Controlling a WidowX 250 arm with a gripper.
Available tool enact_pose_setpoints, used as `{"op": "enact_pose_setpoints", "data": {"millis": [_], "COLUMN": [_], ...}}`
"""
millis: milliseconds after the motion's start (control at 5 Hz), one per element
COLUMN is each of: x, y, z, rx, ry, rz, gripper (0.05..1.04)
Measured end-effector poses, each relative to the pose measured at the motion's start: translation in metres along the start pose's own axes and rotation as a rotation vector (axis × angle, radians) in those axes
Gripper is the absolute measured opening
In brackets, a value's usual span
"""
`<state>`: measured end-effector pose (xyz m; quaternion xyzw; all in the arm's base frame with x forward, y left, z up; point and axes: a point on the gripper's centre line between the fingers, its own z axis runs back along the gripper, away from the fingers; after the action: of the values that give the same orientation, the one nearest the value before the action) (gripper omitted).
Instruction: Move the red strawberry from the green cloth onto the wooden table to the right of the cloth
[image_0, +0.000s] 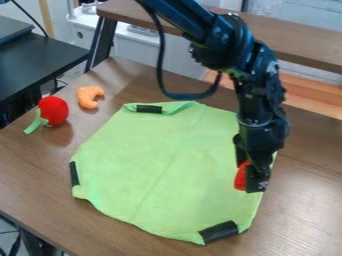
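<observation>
The black gripper hangs over the right edge of a green cloth. Right against the gripper, on its left side, is a red object, partly hidden by it; whether it is held cannot be made out. The cloth lies spread on the brown table, slightly wrinkled, with black strips at its top, left and lower right edges. Beyond its upper left edge lie an orange curved toy and a round red toy with a green stem.
The brown table carries the cloth and toys. A wooden shelf or ledge runs behind it, and a dark table stands at the upper left. The arm's cable loops down over the table's back part.
</observation>
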<state>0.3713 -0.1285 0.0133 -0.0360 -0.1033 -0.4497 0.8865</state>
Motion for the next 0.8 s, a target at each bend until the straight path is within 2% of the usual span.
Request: {"op": "enact_pose_setpoints", "data": {"millis": [400, 600, 800], "x": [0.031, 0.041, 0.046], "y": [-0.006, -0.002, 0.000], "z": [-0.020, -0.026, -0.034], "rx": [-0.009, -0.002, 0.006], "ry": [0.013, 0.012, 0.015], "rz": [-0.010, -0.001, 0.000], "gripper": [0.751, 0.751, 0.792]}}
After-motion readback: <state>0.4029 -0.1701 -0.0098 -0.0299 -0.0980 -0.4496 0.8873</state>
